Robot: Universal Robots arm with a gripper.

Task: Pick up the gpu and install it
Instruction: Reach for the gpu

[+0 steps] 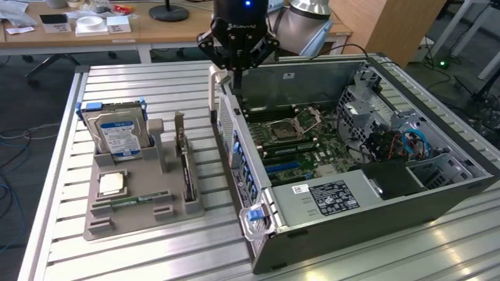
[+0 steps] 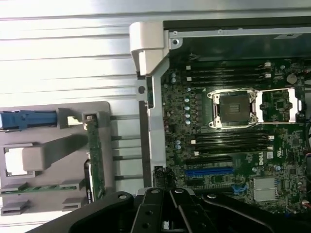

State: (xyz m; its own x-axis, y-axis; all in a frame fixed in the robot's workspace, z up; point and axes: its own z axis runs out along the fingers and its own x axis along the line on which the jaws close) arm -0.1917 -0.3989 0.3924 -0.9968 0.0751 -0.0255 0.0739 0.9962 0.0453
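On the slatted desk (image 1: pixel 62 246), a grey holder (image 1: pixel 175 211) carries the gpu (image 1: pixel 186 170) upright and edge-on, its faces hard to see. Rightward, the tool (image 1: pixel 236 82), pinched shut and empty, hangs over the open computer case (image 1: pixel 390 225) wall.

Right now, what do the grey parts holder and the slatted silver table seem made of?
Grey parts holder: likely matte plastic, moulded or printed; its surface is dull and uniform. Slatted silver table: probably bare aluminium; the ribbed slats glint pale under the light.
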